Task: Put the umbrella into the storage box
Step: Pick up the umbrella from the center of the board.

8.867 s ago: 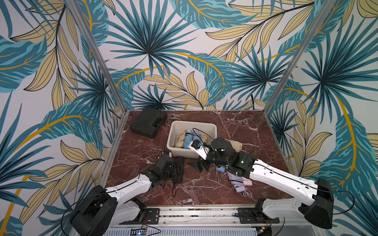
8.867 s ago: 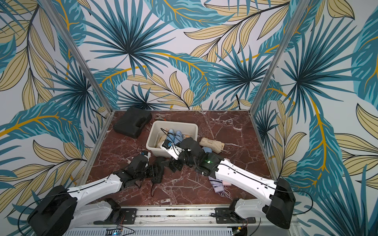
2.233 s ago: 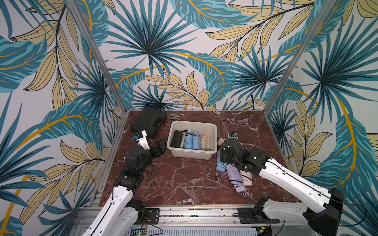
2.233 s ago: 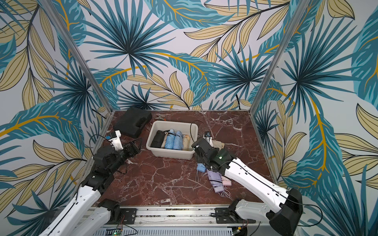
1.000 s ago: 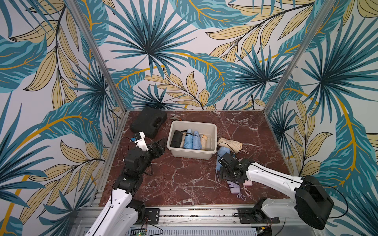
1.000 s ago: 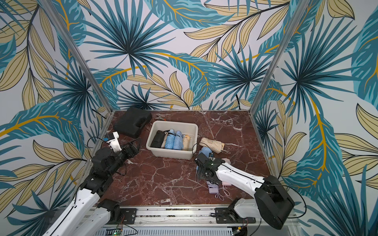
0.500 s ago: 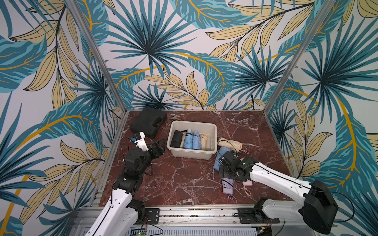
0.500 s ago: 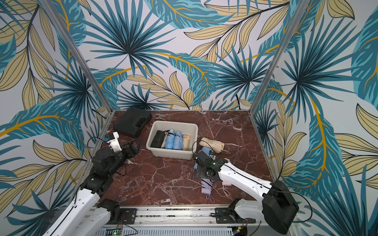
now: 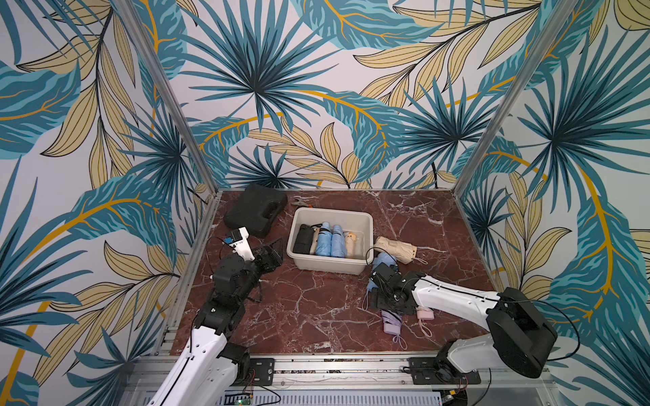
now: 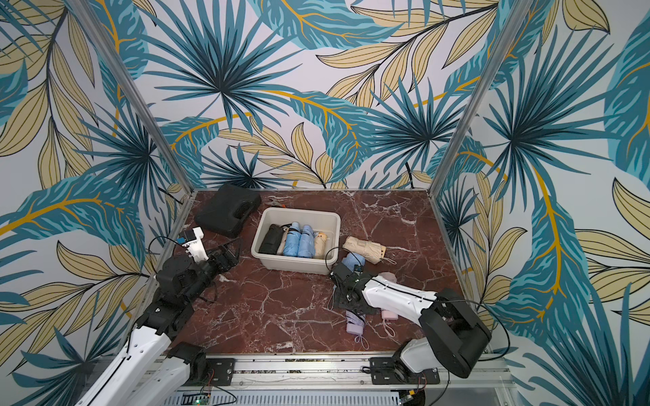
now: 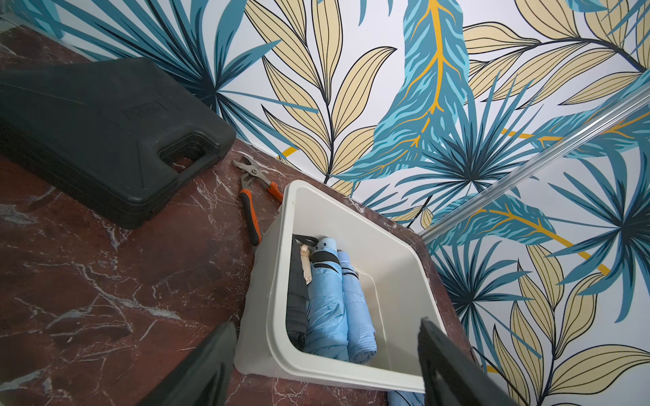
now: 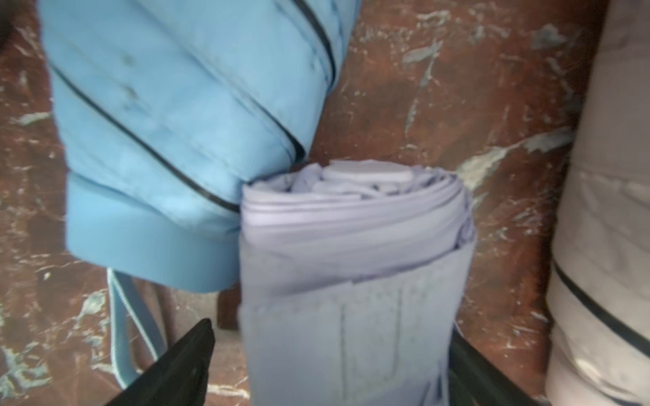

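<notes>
My right claw (image 12: 330,337) is standing spread wide over the lavender umbrella (image 12: 351,246), one jaw to each side of the roll. It is not pinching yet, and a gap is showing on at least one side. The umbrella is lying on the marble table (image 9: 309,309) towards the front, apart from the storage box (image 9: 334,210). Its rolled end is touching the light blue umbrella (image 12: 176,123), which is lying between it and the box. A pale pink umbrella (image 9: 425,313) is lying just beside it on the other side, partly under my arm.

I am judging the lavender one to be light and soft on the outside — folded cloth held by a wrap band around a stiff core. The cloth looks smooth, so a weak pinch may let it slide, and a hold near one end would let it tip. I am aiming across the middle of the roll, over the band, and closing until the core resists. The wrist cord (image 9: 399,339) is trailing from the handle end and could snag a neighbour — I am planning to lift straight up before carrying.

My left claw (image 11: 325,325) is released too, holding nothing beside the box. Inside, folded umbrellas (image 9: 330,240) are lying side by side, with some room at the end nearer my right arm.
</notes>
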### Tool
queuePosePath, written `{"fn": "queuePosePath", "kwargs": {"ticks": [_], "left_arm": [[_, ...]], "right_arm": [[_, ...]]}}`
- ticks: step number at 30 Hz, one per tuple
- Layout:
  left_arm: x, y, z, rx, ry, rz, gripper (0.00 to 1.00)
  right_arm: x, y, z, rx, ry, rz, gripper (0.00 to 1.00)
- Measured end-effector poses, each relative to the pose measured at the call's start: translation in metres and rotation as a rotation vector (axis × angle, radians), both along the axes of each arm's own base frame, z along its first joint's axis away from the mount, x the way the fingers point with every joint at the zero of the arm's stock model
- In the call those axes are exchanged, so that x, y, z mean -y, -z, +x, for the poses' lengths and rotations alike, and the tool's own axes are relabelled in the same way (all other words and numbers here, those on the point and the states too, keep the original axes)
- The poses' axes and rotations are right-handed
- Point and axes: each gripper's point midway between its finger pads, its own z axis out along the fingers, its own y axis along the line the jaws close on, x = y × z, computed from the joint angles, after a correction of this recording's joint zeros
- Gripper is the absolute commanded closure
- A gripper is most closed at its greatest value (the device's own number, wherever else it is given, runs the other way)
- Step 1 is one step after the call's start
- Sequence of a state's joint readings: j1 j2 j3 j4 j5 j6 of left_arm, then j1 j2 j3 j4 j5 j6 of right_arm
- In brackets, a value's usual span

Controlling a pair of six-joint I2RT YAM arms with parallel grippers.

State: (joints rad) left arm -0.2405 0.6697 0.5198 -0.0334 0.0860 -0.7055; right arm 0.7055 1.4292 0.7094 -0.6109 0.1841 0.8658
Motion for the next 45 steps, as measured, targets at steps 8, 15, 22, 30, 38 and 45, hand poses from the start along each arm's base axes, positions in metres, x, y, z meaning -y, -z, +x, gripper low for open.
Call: {"fn": "queuePosePath", "kwargs": {"ticks": [8,15,22,30,38,45], "left_arm": [[0.001,0.000,-0.001,0.005,0.012,0.018,0.16],[0.010,-0.012,-0.002,0.033,0.067,0.041,0.18],[0.027,-0.028,-0.006,0.065,0.173,0.032,0.21],[0.100,-0.039,-0.029,0.134,0.476,0.019,0.24],[0.155,-0.045,-0.061,0.236,0.675,0.112,0.27],[0.175,-0.047,-0.080,0.395,0.716,0.208,0.27]], "right_arm": [[-0.004,-0.004,0.002,0.019,0.024,0.035,0.37],[-0.002,-0.006,-0.001,0.046,0.050,0.071,0.54],[0.001,-0.014,-0.004,0.081,0.074,0.107,0.59],[0.015,-0.060,-0.006,0.223,0.131,0.181,0.66],[0.029,-0.094,-0.010,0.311,0.172,0.216,0.73],[0.019,-0.143,0.005,0.394,0.181,0.284,0.77]]}}
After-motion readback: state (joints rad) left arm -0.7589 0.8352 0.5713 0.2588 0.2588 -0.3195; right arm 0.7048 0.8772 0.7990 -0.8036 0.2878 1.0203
